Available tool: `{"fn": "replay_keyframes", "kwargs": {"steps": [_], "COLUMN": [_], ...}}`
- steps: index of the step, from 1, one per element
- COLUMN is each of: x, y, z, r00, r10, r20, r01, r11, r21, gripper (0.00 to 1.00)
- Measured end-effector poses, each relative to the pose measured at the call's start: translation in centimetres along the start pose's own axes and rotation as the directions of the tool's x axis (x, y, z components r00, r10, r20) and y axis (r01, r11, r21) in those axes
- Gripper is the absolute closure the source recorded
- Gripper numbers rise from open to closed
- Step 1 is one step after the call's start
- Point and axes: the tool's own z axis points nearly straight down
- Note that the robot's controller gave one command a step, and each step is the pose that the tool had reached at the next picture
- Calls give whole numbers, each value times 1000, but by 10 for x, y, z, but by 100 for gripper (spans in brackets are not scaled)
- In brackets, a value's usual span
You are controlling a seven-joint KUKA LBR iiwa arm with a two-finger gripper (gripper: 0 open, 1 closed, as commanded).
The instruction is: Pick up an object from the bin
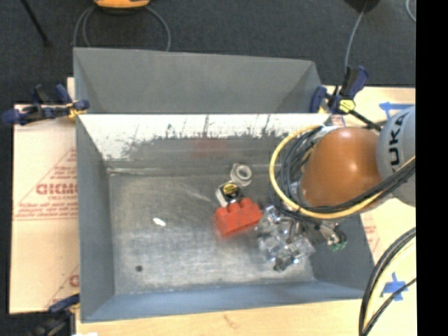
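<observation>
The hand (283, 242) is low over the floor of the grey bin (98, 208), beneath the arm's orange cover (339, 168); whether it is wide or narrow I cannot tell. Just beside the hand, on its left in the view, lies a red block (238, 218), the nearest thing to it. Beyond that block from the hand sit a small black-and-yellow piece (227, 191) and a grey ring (242, 173). Well apart from the hand, further left, lies a small white scrap (159, 222)
</observation>
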Motion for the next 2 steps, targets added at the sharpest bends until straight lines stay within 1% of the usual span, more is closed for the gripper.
{"fn": "replay_keyframes", "kwargs": {"steps": [1, 2], "x": [0, -1], "y": [-2, -3], "z": [-21, -55], "r00": [1000, 1000], "r10": [8, 15], "r20": [-2, -1], "r01": [-8, -15], "r11": [1000, 1000], "r21": [-1, -1], "gripper": [100, 100]}}
